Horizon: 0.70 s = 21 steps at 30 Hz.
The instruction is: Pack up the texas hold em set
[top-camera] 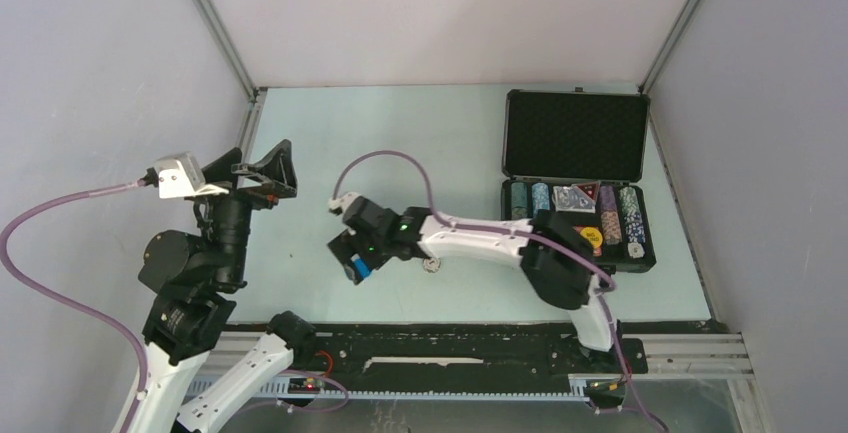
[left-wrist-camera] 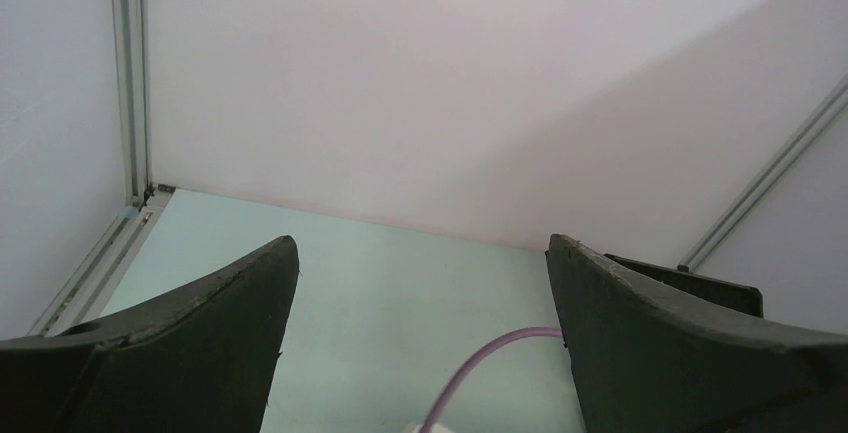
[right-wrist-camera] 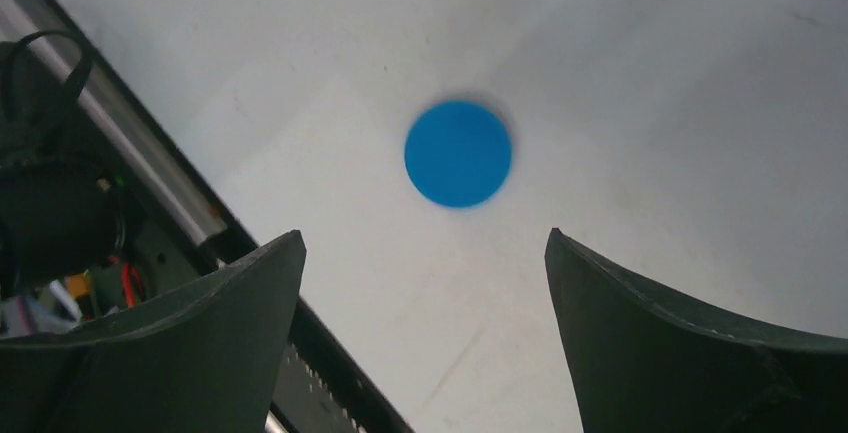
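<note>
Down near the front edge, the right gripper (right-wrist-camera: 422,240) hangs with its jaws spread wide and empty over a blue round button (right-wrist-camera: 458,153) lying flat on the table (top-camera: 400,133). At the left, the left gripper (left-wrist-camera: 422,243), equally wide and empty, points toward the back wall. Farther back on the right, the black case (top-camera: 575,135) lies open, with chip rows (top-camera: 628,215) in its tray.

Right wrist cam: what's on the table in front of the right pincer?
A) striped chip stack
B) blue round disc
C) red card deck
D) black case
B: a blue round disc lies flat on the table just beyond the fingertips of the open right pincer, and neither finger touches it.
</note>
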Motion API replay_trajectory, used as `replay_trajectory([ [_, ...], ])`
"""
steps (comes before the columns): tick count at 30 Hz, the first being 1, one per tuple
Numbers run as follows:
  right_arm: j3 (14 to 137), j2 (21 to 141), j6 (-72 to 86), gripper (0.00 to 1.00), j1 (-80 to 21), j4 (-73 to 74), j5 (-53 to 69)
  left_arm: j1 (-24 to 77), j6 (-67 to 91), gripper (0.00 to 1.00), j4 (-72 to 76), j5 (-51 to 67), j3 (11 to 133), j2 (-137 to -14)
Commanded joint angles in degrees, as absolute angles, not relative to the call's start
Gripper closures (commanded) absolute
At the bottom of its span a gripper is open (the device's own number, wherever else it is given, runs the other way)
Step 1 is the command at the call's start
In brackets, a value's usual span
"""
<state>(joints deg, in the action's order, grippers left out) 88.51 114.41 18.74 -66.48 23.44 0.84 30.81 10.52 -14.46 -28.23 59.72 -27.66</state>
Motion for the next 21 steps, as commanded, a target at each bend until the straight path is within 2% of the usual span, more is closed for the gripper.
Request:
replay_trajectory([
  [1, 101.0, 123.8, 13.9, 0.00, -68.8, 32.9, -7.2, 30.5, 10.3, 0.00, -12.7, -29.6, 58.7, -27.9],
  [5, 109.2, 129.7, 12.2, 0.00, -70.3, 37.7, -9.7, 30.5, 9.9, 0.00, -12.5, -30.3, 58.7, -28.4],
  [15, 113.1, 135.0, 13.1, 0.00, -70.2, 40.2, -8.7, 29.4, 10.5, 0.00, -12.6, -28.7, 58.7, -28.5],
  [18, 115.1, 136.5, 12.7, 0.04, -70.7, 41.6, -8.8, 29.4, 10.6, 0.00, -12.6, -28.5, 58.7, -28.7],
  [21, 116.2, 137.2, 12.8, 0.12, -71.0, 42.4, -8.9, 29.2, 10.8, 0.00, -12.6, -28.1, 58.8, -29.0],
])
